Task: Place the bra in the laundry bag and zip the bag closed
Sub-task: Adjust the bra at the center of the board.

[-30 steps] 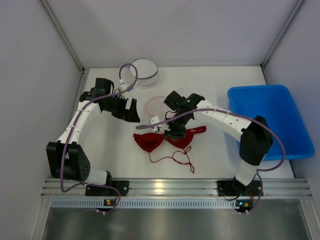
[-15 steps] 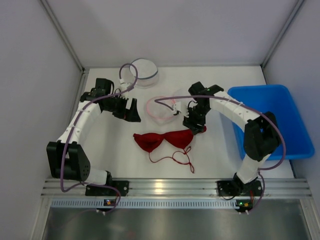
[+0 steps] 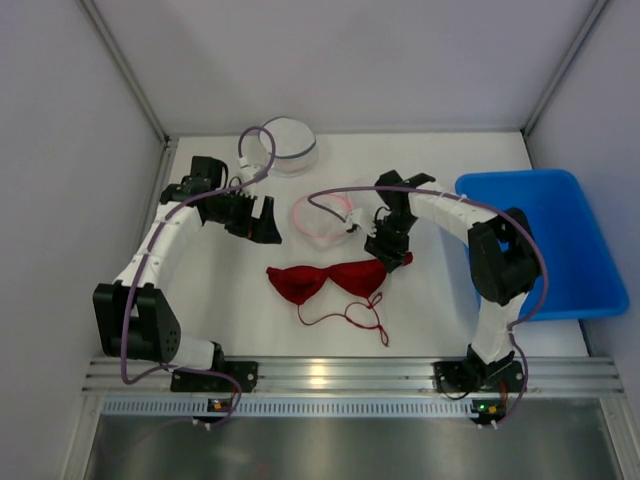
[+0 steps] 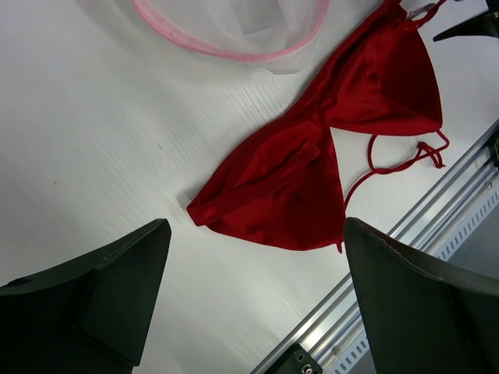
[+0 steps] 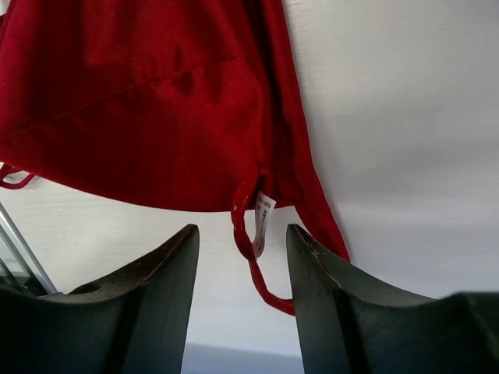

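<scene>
Top external: bra on table, near laundry bag.

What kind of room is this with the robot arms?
Probably a robot testing booth, not a home: plain grey panel walls box in a white table, and a silver metal rail holds the arms' bases.

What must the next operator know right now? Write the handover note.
Left gripper: open, empty, hovering left of the bag.
Right gripper: open, low over the right end of the bra; strap lies between the jaws, not clamped.
Bra: flat on the table, in front of the bag, outside it.
Bag: behind the bra; zip state unclear.
Done: nothing yet.
Left: grip bra, put it in bag, zip shut.
</scene>
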